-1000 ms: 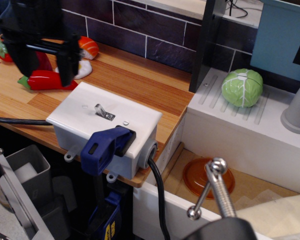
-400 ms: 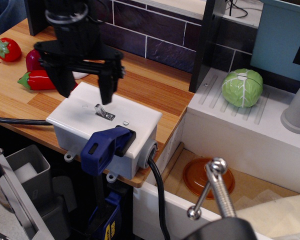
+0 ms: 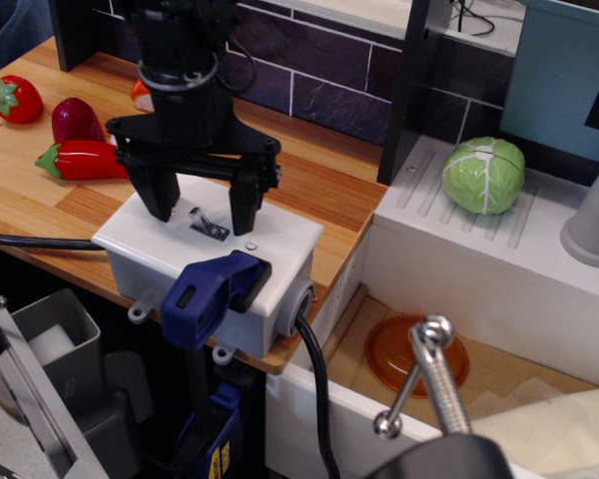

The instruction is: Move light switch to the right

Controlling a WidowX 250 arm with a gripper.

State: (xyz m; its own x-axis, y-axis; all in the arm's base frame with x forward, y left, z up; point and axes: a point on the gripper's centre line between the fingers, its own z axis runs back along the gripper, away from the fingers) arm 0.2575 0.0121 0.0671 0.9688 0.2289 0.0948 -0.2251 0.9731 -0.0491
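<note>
The light switch (image 3: 206,224) is a small silver toggle lever on a metal plate, set in the top of a white plastic box (image 3: 280,244) at the wooden counter's front edge. The lever leans toward the left. My black gripper (image 3: 203,212) is open and stands right over the switch. One finger (image 3: 163,196) is to the left of the lever and the other finger (image 3: 244,205) is to its right, both tips close to the box top. The lever sits in the gap between them. I cannot tell whether a finger touches it.
A blue clamp (image 3: 212,289) pins the box to the counter, with a black cable (image 3: 317,384) leaving its right side. A red pepper (image 3: 80,159), a purple vegetable (image 3: 76,118) and a strawberry (image 3: 16,99) lie back left. A green cabbage (image 3: 484,175) sits on the white sink unit at right.
My gripper has moved from the far left to the right and down, and now straddles the toggle lever. The lever still leans left.
</note>
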